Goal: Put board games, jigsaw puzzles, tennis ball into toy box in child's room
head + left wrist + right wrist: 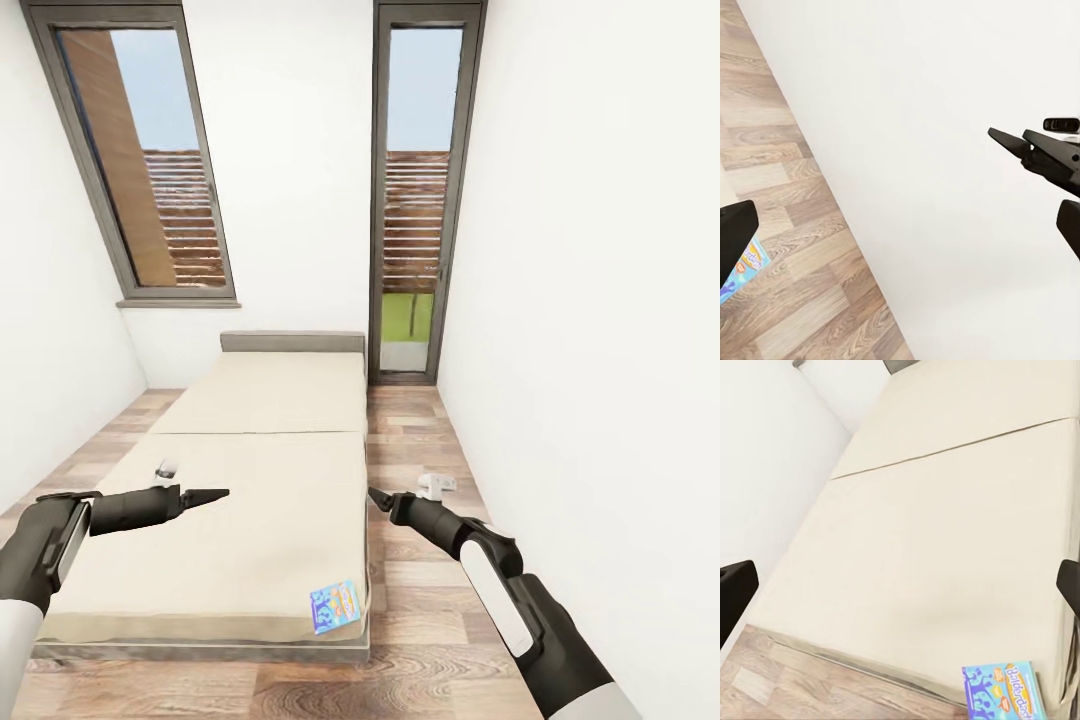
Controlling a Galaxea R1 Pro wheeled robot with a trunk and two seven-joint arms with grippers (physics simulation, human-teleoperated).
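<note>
A small, mostly blue board game (335, 605) lies flat on the bed (260, 440), at the near right corner of the beige mattress. It also appears in the left wrist view (742, 266) and the right wrist view (1003, 690). My left gripper (215, 494) hovers open over the near half of the mattress, pointing right, with nothing in it. My right gripper (378, 497) hangs open and empty just beyond the bed's right edge, above and behind the game. The table, toy box, jigsaw puzzles and tennis ball are out of view.
A strip of wood-plank floor (420, 560) runs between the bed and the white right wall (600, 350). Two tall dark-framed windows (415, 200) stand in the far wall behind the grey headboard (292, 342). The left wall (50, 380) is close to the bed.
</note>
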